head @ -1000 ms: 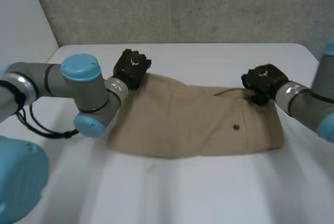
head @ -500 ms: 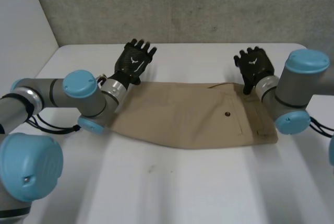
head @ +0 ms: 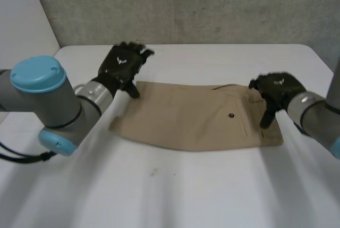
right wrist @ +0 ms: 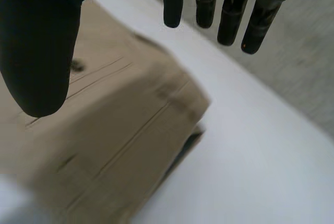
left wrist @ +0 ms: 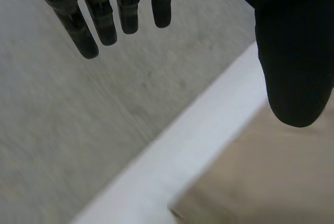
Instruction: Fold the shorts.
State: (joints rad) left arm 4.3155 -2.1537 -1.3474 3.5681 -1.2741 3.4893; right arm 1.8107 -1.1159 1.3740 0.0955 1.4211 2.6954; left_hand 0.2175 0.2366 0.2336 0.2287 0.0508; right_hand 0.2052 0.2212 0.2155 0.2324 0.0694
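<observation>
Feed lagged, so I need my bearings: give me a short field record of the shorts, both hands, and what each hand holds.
garment: tan shorts, lying flat on the white table, dark button facing up
left hand: left hand open, fingers straight, at the far left corner of the cloth, holding nothing
right hand: right hand open, fingers straight, at the far right corner, holding nothing
contact: cannot tell whether either hand touches the cloth
</observation>
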